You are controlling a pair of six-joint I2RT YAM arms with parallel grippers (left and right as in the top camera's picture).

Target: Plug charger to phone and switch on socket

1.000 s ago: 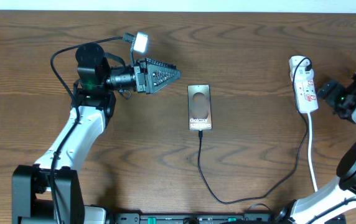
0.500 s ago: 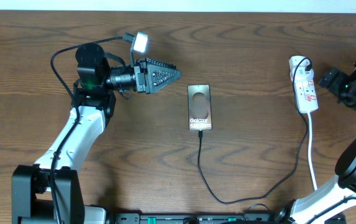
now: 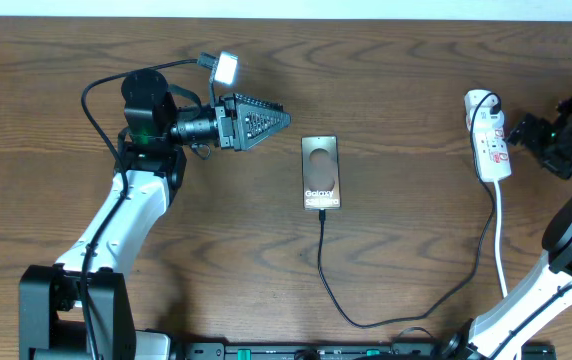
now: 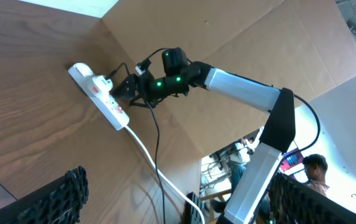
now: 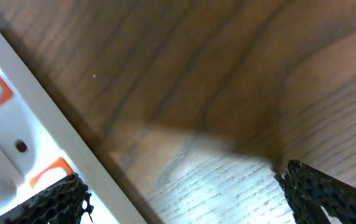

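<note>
The phone (image 3: 321,172) lies flat mid-table with its "Galaxy" lettering up. The charger (image 3: 322,260), a thin black cable, runs from the phone's near edge, where its plug tip touches the phone, and loops right up to the socket (image 3: 489,137). The socket is a white power strip with red-marked switches; it also shows in the left wrist view (image 4: 100,93) and the right wrist view (image 5: 4,137). My right gripper (image 3: 519,133) is open just right of the socket, its left finger over the strip's edge (image 5: 190,193). My left gripper (image 3: 271,120) is open and empty, left of the phone (image 4: 193,199).
The socket's white cord (image 3: 499,230) runs from the strip toward the table's front edge, beside the black cable. A camera on the left arm (image 3: 227,68) sits above the left gripper. Brown cardboard walls (image 4: 259,50) stand at the table's right side.
The right gripper stayed beside the socket, shifting and turning a little. The left arm, phone and cable have not moved.
</note>
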